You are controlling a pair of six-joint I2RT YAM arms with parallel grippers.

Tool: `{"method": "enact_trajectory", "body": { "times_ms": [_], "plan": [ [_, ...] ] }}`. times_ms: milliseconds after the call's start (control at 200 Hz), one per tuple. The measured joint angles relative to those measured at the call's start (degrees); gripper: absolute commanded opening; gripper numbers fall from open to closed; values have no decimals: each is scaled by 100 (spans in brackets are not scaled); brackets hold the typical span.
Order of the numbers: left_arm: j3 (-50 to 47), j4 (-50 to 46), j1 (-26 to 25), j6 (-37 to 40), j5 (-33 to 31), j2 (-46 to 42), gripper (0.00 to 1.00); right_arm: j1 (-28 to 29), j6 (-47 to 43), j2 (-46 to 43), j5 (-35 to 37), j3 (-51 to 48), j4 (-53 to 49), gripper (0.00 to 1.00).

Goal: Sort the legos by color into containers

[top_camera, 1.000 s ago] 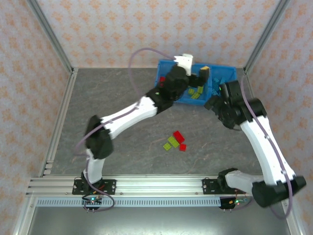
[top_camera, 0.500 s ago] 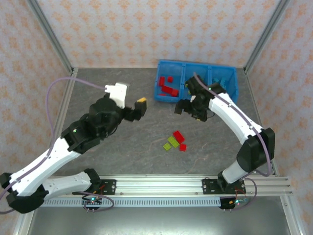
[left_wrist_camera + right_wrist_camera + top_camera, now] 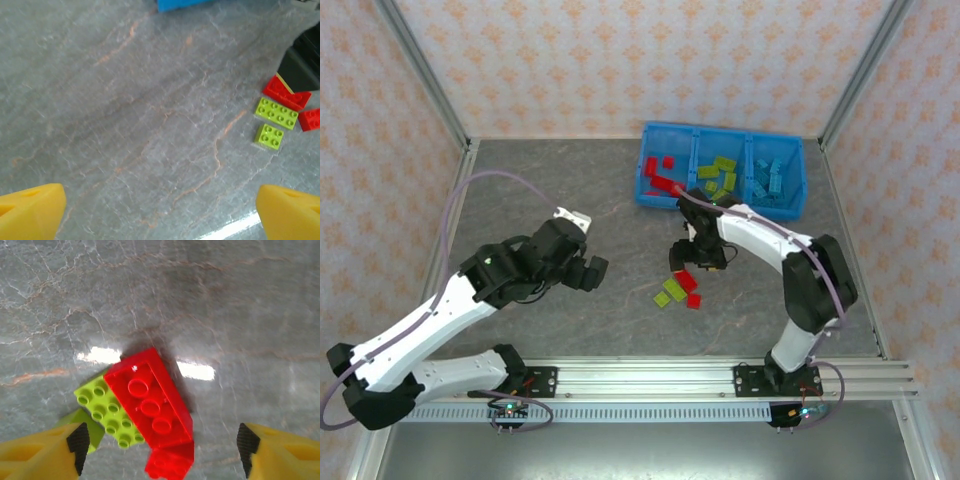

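Four loose legos lie mid-table: a long red brick (image 3: 685, 278), a yellow-green brick (image 3: 673, 290), a small yellow-green one (image 3: 661, 299) and a small red one (image 3: 693, 301). My right gripper (image 3: 688, 256) hovers just over them, open. In the right wrist view the upside-down red brick (image 3: 150, 400) leans on the yellow-green brick (image 3: 107, 412) between my spread right gripper (image 3: 160, 445). My left gripper (image 3: 592, 272) is open over bare table (image 3: 150, 125), left of the pile (image 3: 276, 112). The blue bin (image 3: 646, 196) holds red (image 3: 663, 178), yellow-green (image 3: 720, 178) and light blue (image 3: 772, 180) bricks.
The bin stands at the back right, against the frame post. Wallpapered walls and aluminium rails enclose the grey stone-patterned table. The right arm's forearm (image 3: 760, 232) stretches between the bin and the loose bricks. A corner of the bin (image 3: 180, 4) shows in the left wrist view.
My left arm pulled back from the bin to the table's left middle. My right arm swung from beside the bin down over the loose bricks.
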Motion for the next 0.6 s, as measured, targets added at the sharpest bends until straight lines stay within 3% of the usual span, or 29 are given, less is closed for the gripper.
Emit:
{"method": "enact_trajectory", "body": {
  "times_ms": [355, 601],
  "plan": [
    [-437, 52, 0, -417, 151, -352, 98, 0, -116, 455, -192, -247, 476, 58],
    [-531, 127, 0, -525, 170, -361, 98, -4, -122, 328, 92, -474, 610, 33]
  ]
}}
